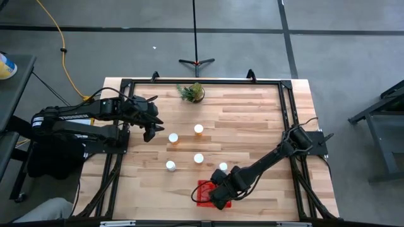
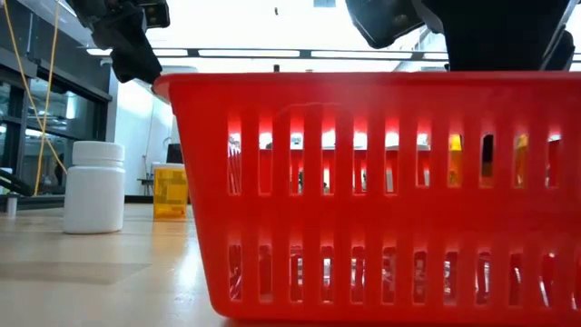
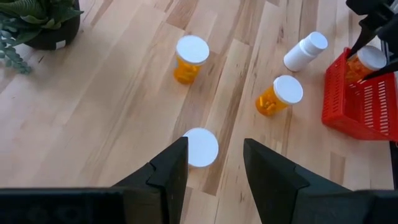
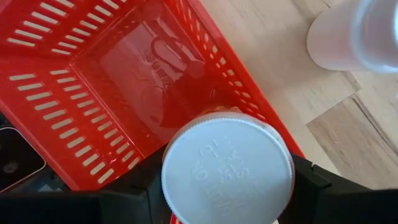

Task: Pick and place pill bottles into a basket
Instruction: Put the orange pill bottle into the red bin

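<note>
A pale wooden surface (image 1: 252, 120) framed by a black rail stands on a grey floor. At its near edge sits the red basket (image 1: 205, 192), and the right hand (image 1: 218, 192) is held over it, closed on a pill bottle (image 4: 227, 169) gripped at the sides just under its white cap. Just beyond the basket a bottle (image 1: 223, 167) stands, with another (image 1: 170, 166) to its left; farther out come a third (image 1: 198, 158), then one (image 1: 173, 137) just ahead of the left hand (image 1: 150, 131), whose fingers are spread apart and empty, and the farthest (image 1: 199, 129). A small potted plant (image 1: 191, 92) rests at the far edge.

The bottles are judged light, rigid and smooth-walled, so they may slip or tip if nudged. A hold across the orange body below the cap, or across the ribbed cap itself, is judged the surest. The basket looks light and could slide if bumped.
</note>
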